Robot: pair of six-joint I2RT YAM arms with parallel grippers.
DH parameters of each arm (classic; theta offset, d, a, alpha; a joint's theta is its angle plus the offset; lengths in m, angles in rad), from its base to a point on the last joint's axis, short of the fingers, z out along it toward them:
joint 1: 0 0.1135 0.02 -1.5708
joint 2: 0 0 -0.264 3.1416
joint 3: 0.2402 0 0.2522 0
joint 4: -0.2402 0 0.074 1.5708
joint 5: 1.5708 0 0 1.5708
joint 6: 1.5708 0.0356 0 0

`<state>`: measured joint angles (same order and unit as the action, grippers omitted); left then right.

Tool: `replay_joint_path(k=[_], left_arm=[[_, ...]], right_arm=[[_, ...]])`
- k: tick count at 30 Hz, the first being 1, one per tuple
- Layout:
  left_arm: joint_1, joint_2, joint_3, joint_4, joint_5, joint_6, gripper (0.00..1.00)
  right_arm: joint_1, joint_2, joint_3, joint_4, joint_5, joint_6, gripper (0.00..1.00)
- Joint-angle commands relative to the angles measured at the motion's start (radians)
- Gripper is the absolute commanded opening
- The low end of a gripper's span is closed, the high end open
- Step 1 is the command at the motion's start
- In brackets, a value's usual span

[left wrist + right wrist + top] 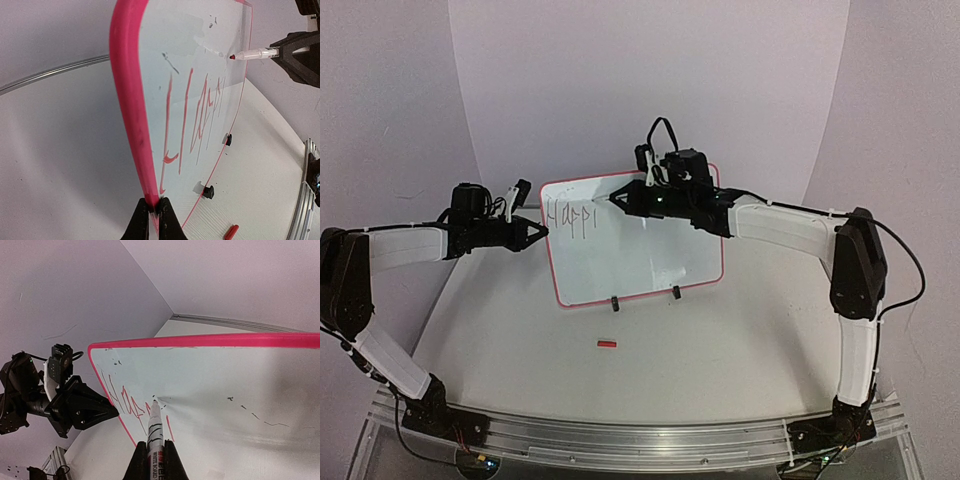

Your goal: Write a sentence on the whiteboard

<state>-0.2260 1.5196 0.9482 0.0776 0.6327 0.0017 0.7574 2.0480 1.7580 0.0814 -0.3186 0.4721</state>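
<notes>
Red-framed and white, the rectangular whiteboard [650, 262] stood upright at the centre of the top view on the pale table [520, 340]. The left gripper [541, 233] was pressed together on the frame's left edge, bracing it. The right gripper [623, 199] pinched a white-barrelled marker [155, 426], its tip at the surface or just off it, right of the thin handwritten letters [570, 216] reading roughly "Happi" in the board's upper left. The first word looked half written. The next stroke would call for light, even pressure and a small shift right without tipping the board. A small red cap [607, 343] lay on the table, in front of the board, at lower centre.
</notes>
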Motion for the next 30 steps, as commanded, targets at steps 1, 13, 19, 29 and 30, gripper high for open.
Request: replay_joint_path(k=[1,13,19,29,30], left_arm=[[-0.002,-0.008,0.031,-0.03,-0.042,0.061,0.0],[-0.004,-0.008,0.031,-0.029,-0.042,0.061,0.0],[-0.003,-0.008,0.032,-0.029,-0.043,0.062,0.0],[-0.004,-0.009,0.035,-0.034,-0.043,0.061,0.0],[-0.004,-0.009,0.034,-0.034,-0.044,0.061,0.0]], right_arm=[[-0.007,0.025,0.036,0.026,0.025,0.001,0.0],[-0.011,0.009,0.027,0.028,-0.007,-0.003,0.0],[-0.013,-0.077,-0.058,0.068,-0.057,-0.015,0.0],[-0.013,-0.108,-0.124,0.07,-0.018,-0.026,0.0],[-0.013,-0.103,-0.12,0.069,-0.012,-0.026,0.0]])
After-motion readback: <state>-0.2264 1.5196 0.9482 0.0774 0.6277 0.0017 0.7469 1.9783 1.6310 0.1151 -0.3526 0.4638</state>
